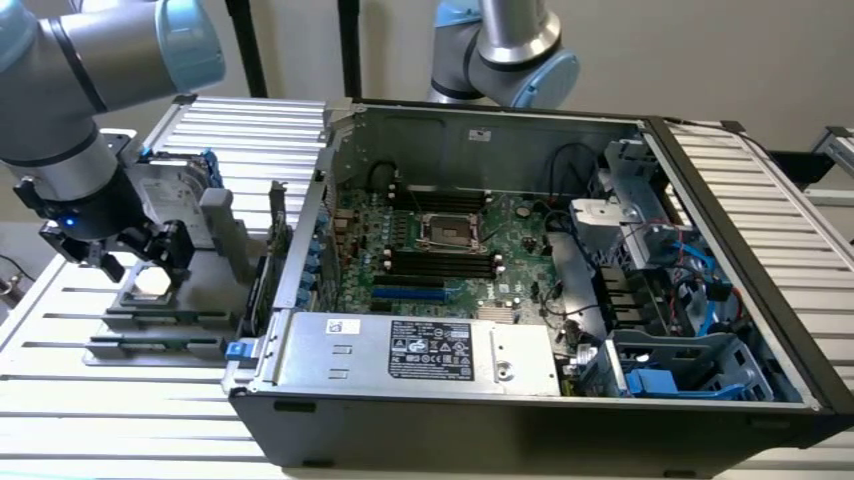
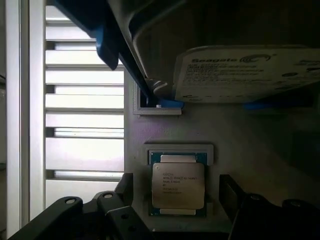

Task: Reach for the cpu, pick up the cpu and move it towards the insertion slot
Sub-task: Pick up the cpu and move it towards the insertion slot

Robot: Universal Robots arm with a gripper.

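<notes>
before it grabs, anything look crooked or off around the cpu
Nothing stands out: the cpu lies flat and square in its grey holder, with the open gripper straddling it.

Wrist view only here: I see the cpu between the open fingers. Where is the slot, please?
Observer: The slot is in the motherboard inside the open case, to the exterior view's right of the cpu.
Operator: Does something stand between them?
Observer: Yes, the side wall of the case rises between the cpu's grey holder and the motherboard.
</notes>
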